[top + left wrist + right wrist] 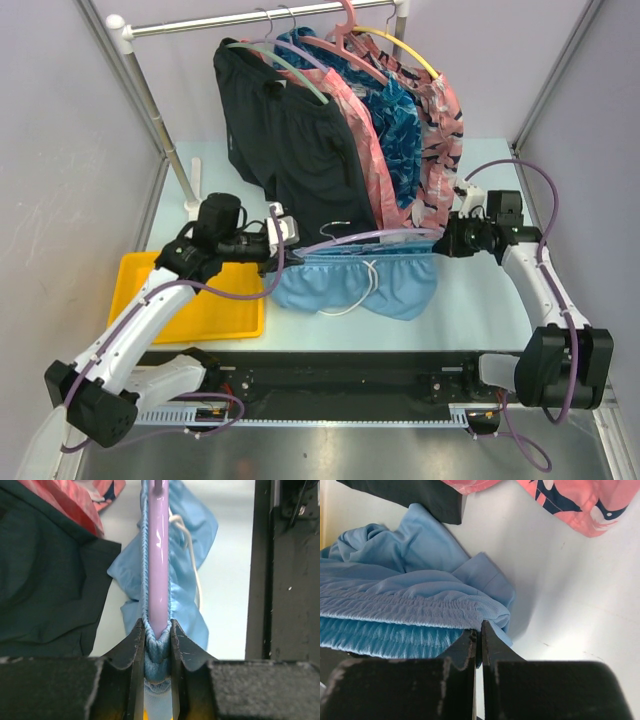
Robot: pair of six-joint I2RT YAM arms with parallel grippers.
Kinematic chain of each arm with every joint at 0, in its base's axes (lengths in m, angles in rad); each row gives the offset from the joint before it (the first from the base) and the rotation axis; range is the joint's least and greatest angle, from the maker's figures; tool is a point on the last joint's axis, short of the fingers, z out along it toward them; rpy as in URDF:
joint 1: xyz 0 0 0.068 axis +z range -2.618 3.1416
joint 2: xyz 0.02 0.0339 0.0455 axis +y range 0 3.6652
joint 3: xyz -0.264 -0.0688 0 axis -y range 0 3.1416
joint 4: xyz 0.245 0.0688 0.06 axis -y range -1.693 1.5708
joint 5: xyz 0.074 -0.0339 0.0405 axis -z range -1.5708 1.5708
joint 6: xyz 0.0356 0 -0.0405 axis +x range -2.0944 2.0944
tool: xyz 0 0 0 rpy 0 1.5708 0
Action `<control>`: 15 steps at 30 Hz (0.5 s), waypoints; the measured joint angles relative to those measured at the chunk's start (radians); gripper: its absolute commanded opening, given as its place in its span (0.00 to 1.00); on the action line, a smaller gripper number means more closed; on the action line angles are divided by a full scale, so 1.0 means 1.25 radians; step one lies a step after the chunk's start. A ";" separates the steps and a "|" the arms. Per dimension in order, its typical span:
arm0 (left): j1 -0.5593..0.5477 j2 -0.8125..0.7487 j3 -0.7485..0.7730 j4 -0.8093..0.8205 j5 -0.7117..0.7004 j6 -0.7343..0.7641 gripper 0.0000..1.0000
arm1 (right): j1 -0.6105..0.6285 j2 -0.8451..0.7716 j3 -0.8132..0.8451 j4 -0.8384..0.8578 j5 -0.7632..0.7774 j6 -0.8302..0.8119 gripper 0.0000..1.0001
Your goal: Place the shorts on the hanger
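Note:
The light blue shorts (355, 282) are held up above the table below the clothes rack, their gathered waistband stretched between my two grippers. The lavender hanger (375, 237) runs along that waistband, with its metal hook (340, 224) pointing up. My left gripper (284, 244) is shut on the left end of the waistband. In the left wrist view its jaws (158, 635) pinch the bunched blue fabric (192, 545) wrapped round the hanger's arm (159, 555). My right gripper (446, 240) is shut on the right end. In the right wrist view its tips (479, 632) nip the edge of the shorts (410, 605).
A yellow tray (215, 315) sits at the front left. Just behind the shorts hang black shorts (290, 140) and pink and blue patterned clothes (405, 120) from the rail (250, 22). Their hems show as black cloth (50, 580) and pink patterned cloth (580, 505).

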 measured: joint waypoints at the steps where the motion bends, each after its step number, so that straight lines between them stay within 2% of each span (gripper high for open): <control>1: 0.000 0.006 0.002 -0.011 -0.005 0.014 0.00 | -0.002 -0.005 0.002 -0.006 0.000 -0.003 0.00; 8: 0.000 0.045 0.008 -0.068 -0.048 0.113 0.00 | -0.012 -0.029 0.013 -0.038 0.000 -0.029 0.00; 15: 0.000 0.106 0.019 -0.096 -0.101 0.155 0.00 | -0.014 -0.052 0.032 -0.063 0.004 -0.057 0.00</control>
